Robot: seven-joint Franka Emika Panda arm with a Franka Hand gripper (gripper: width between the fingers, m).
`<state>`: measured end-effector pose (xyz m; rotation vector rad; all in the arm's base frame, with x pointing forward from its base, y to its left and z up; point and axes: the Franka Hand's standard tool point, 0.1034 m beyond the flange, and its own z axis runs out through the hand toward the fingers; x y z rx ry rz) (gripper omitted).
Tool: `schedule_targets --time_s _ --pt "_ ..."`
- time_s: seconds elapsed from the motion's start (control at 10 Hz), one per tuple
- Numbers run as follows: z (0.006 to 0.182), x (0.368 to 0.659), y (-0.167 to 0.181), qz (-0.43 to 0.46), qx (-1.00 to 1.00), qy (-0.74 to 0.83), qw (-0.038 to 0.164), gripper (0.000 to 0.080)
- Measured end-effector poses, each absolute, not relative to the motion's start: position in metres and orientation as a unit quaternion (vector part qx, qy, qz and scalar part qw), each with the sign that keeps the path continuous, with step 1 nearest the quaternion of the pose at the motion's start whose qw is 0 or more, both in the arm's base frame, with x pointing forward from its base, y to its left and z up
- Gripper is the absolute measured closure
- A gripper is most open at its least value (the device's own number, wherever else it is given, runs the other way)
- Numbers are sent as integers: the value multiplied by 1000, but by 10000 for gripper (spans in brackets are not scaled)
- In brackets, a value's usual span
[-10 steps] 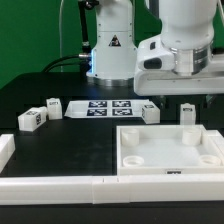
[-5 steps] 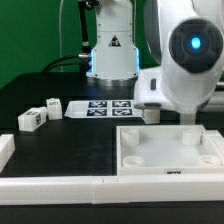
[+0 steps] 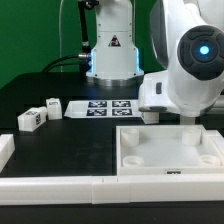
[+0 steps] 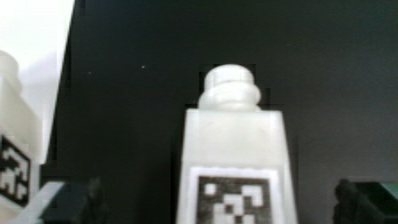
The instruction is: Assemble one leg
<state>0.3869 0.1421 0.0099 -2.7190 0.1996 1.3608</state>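
Jaws: my gripper (image 4: 210, 208) is spread wide and holds nothing. The dark fingertips (image 4: 63, 203) show clear gaps on both sides.
Between the jaws: a small white chunky plastic leg (image 4: 233, 140) with a knobbed end and a square marker on the face I see, against the black table (image 4: 125, 60).
Just outside one finger: a second white marked block (image 4: 11, 120).
Obstruction: in the exterior view my white arm (image 3: 170, 90) hides both jaws and leg.
Near the jaws: a large white rimmed panel (image 3: 170, 150).
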Motion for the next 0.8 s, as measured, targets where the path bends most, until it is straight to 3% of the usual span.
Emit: schedule_targets --time_s 0.2,0.4,0.8 --pt "10 387 141 446 -891 65 48 190" --pt "10 387 142 446 -891 65 48 497" --pt "10 387 141 446 -891 65 48 512"
